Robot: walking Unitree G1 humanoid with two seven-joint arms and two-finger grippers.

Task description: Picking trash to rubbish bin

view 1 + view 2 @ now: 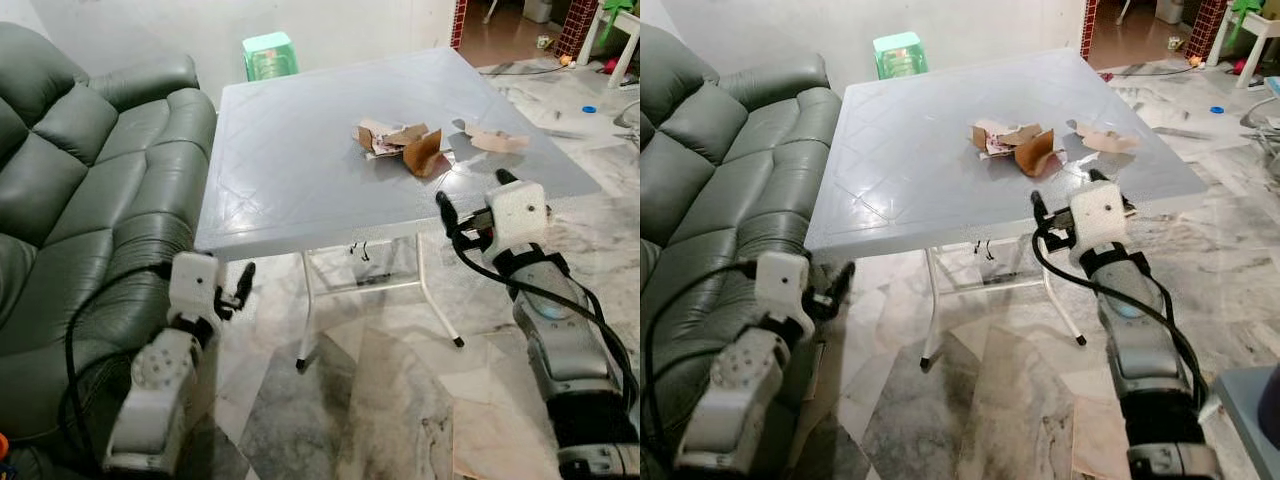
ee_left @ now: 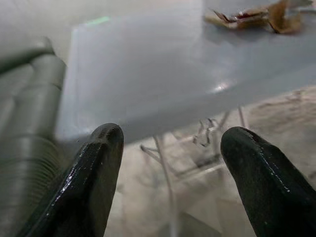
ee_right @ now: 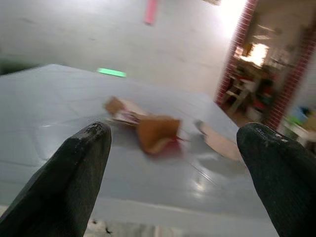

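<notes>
Torn brown cardboard scraps [image 1: 400, 143] lie in a small heap on the far right part of a pale grey square plastic table [image 1: 300, 160], with one flatter tan cardboard piece [image 1: 497, 140] just beside them toward the right edge. Right gripper [image 1: 470, 200] hovers at the table's near right edge, its two black fingers [image 3: 74, 173] spread wide, holding nothing. Left gripper [image 1: 235, 285] hovers just off the table's near left corner, beside a dark green leather sofa [image 1: 80, 180], fingers apart and empty.
</notes>
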